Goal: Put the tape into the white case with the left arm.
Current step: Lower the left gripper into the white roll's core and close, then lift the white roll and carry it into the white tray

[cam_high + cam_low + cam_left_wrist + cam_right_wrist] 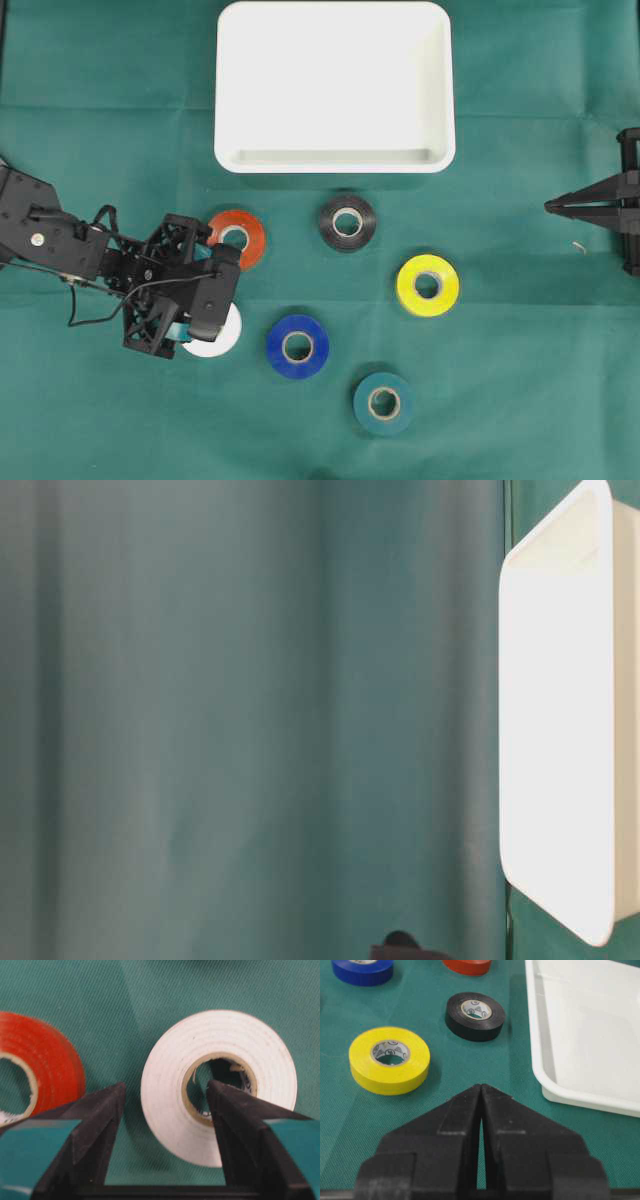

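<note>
1. The white roll of tape with a tan cardboard core (218, 1085) lies flat on the green cloth-covered tabletop (520, 400), at about 8 o'clock from the middle of the overhead view, half hidden there under the left arm's gripper.
2. The left arm's black lattice-framed gripper with teal patches (165, 1102) straddles one wall of that roll: in the left wrist view one pointed finger (235, 1110) sits inside the core hole and the other (102, 1110) stands outside the rim. The fingers are partly apart; whether they press on the wall yet cannot be told.
3. The flat red roll of tape (240, 237) lies just beside the white roll, at its 12 o'clock in the overhead view, partly under the gripper frame.
4. The flat blue roll of tape (298, 346) sits near the white roll at its 3 o'clock.
5. The flat teal roll of tape (384, 403) lies at 4 o'clock from the blue one.
6. The flat black roll of tape (347, 222) and the flat yellow roll of tape (428, 285) lie further toward 3 o'clock.
7. The large white rectangular plastic case with rounded corners (232, 90) stands at 12 o'clock, well apart from the white roll, nothing in it.
8. The right arm's all-black pointed gripper (481, 1091) waits at the 3 o'clock edge, its fingers pressed together on nothing.
</note>
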`<state>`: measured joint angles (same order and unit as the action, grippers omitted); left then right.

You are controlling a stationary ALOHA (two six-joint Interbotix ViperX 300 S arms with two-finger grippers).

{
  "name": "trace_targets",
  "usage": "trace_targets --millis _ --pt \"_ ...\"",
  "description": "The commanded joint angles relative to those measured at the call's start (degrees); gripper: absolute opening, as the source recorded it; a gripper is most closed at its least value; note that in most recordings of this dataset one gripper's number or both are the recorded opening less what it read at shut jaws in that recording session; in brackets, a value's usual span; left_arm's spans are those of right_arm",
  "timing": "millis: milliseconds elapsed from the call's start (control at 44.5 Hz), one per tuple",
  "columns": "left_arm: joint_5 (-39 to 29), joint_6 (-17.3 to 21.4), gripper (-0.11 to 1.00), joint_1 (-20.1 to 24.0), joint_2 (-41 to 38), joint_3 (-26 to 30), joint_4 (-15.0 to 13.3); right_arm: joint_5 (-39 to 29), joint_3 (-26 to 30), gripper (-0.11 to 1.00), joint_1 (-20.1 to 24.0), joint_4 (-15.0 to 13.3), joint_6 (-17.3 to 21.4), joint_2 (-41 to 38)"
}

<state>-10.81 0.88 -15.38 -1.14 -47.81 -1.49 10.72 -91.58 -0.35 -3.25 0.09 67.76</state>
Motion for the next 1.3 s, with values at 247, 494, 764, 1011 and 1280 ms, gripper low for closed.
trace_targets --millis 247,494,764,1011,1280 --pt "1.1 0.0 0.58 -0.3 -1.1 1.5 0.0 0.4 0.5 -0.09 -0.1 -0.1 0.2 -0.4" --pt "0.9 -0.3 0.28 -0.4 -0.9 1.7 0.0 0.4 0.5 -0.09 -0.1 -0.1 0.2 -0.4" --pt "0.1 -0.3 0.28 -0.3 0.5 1.7 0.0 0.4 0.4 -0.09 -0.1 0.0 0.2 -0.4" --pt "-2.5 -2.6 0.28 -0.9 6.2 2.4 -0.1 0.4 0.5 -0.09 0.0 0.0 0.2 -0.4" --pt "-11.0 -3.4 0.28 -1.1 13.9 4.0 -0.1 0.4 0.5 -0.09 -0.1 0.0 0.2 -0.4"
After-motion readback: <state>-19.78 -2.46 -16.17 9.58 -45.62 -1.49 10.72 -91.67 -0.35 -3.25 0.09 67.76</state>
